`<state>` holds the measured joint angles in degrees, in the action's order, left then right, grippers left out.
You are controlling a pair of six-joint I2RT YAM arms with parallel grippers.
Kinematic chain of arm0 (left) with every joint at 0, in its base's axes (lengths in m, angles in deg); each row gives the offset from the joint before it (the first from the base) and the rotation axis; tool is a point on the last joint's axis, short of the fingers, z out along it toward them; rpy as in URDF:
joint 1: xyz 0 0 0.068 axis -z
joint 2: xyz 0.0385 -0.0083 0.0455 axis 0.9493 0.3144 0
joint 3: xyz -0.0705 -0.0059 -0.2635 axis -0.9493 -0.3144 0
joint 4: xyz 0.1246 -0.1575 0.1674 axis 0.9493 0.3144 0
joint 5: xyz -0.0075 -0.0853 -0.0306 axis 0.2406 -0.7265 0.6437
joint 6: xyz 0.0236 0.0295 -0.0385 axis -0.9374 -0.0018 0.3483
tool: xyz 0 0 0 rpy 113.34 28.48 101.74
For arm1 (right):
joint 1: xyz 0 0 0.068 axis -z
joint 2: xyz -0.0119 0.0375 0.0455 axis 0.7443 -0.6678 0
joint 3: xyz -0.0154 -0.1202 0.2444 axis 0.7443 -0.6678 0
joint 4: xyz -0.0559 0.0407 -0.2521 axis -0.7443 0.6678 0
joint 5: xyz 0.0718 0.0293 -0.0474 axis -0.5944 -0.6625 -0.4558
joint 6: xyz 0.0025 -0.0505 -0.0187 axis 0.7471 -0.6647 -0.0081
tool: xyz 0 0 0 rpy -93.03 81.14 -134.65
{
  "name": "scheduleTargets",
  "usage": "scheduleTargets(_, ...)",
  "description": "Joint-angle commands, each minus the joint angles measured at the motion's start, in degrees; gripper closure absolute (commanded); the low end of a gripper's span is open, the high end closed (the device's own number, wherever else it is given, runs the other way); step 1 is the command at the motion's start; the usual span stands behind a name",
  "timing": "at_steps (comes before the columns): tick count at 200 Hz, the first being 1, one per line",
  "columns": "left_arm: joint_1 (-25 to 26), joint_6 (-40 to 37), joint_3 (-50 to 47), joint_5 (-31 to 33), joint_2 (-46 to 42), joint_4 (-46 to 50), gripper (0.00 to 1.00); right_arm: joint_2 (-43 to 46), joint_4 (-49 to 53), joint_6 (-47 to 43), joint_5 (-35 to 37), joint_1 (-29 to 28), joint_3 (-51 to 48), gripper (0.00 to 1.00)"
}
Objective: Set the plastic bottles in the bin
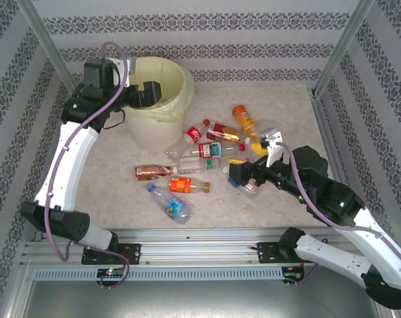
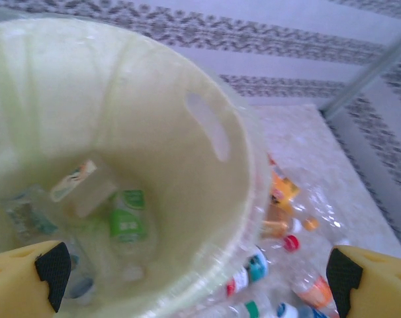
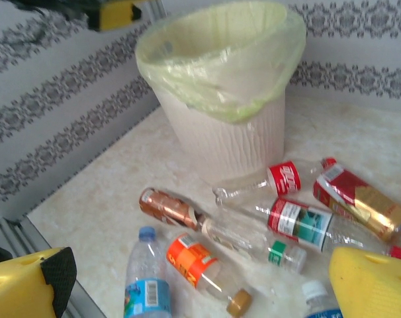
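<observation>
Left tool [image 1: 146, 93] released and empty above the bin [image 1: 179, 86], some plastic bottles [image 2: 128, 222] inside, rest on worktop [image 1: 114, 189] under the spread-open right tool [image 1: 242, 174]; pick step I'd say, next lower and clamp one.

Pale wallpapered walls [image 1: 207, 30] with dark patterned stripes, beige marble-look tabletop [image 1: 111, 189], aluminium frame posts [image 1: 48, 40]

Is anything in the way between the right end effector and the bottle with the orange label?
Nothing visible. The open right end effector has a clear line to the orange-label bottle, which lies uncovered; the blue-label bottle lies beside it, not on it.
</observation>
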<state>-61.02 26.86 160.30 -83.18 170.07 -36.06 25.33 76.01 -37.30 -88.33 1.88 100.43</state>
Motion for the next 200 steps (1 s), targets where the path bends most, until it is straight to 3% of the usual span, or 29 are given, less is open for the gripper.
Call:
scheduleTargets(1,1.7,-1.4,-3.79,-7.72,-4.02,-5.67,0.0,-0.66,3.16,1.28,1.45,0.5,-1.68,0.02)
scheduleTargets(45,4.85,1.58,-14.86,-12.36,-10.11,-12.09,0.0,-3.31,5.89,1.88,1.1,0.64,-5.08,0.03)
scheduleTargets(109,11.17,1.09,-21.67,-10.26,-10.38,-15.41,0.0,-9.21,8.54,2.93,2.08,1.6,-7.65,0.07)
scheduleTargets(200,17.25,4.71,-23.95,-13.04,-9.74,-18.03,0.0,-16.59,13.5,4.47,-1.09,12.96,-10.89,0.08)
